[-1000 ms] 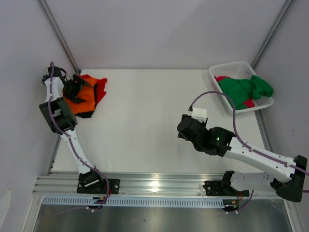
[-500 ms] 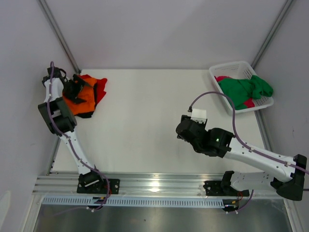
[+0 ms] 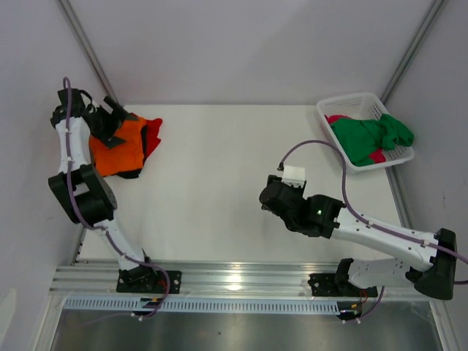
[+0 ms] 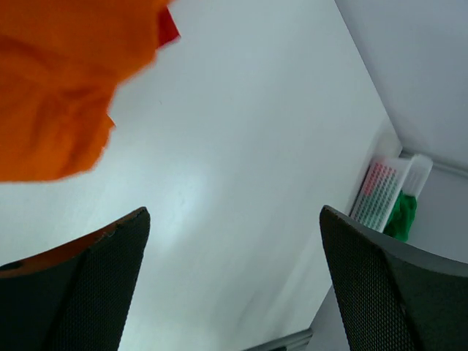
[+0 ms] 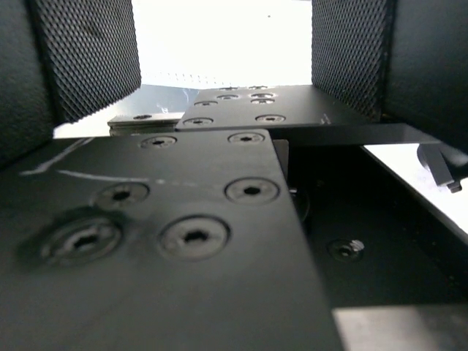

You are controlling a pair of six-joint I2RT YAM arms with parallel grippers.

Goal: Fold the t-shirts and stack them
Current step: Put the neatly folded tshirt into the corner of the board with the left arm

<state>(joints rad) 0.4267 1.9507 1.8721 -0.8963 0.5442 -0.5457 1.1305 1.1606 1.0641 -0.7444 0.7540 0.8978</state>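
White desk (image 3: 219,168) fills the top view, walled in by pale panels. At its 10 o'clock corner lies a small pile of t-shirts: the orange t-shirt (image 3: 121,148) on top, the red t-shirt (image 3: 153,134) showing from under it toward 3 o'clock, and the black t-shirt (image 3: 129,174) just visible at the pile's 6 o'clock edge. At the 2 o'clock corner stands the white basket (image 3: 351,104). It holds the green t-shirt (image 3: 369,137) bunched over the pink t-shirt (image 3: 336,118).

The left fingers (image 3: 108,121) are spread wide with nothing between them; the left wrist view shows only bare desk in the gap. Half a second ago they sat lower, on the orange cloth. Now they have risen and drawn toward 11 o'clock, hanging over the pile's far edge, and the arm's elbow has swung outward toward 8 o'clock. With them lifted away, more of the orange t-shirt shows as a flat, roughly square patch.

The right fingers (image 3: 274,199) are also parted and grip nothing; their wrist view looks between them onto the arm's own black plates. That arm is folded low, right of the desk's centre, and has slid slightly toward 9 o'clock. Basket and pile lie where they did.
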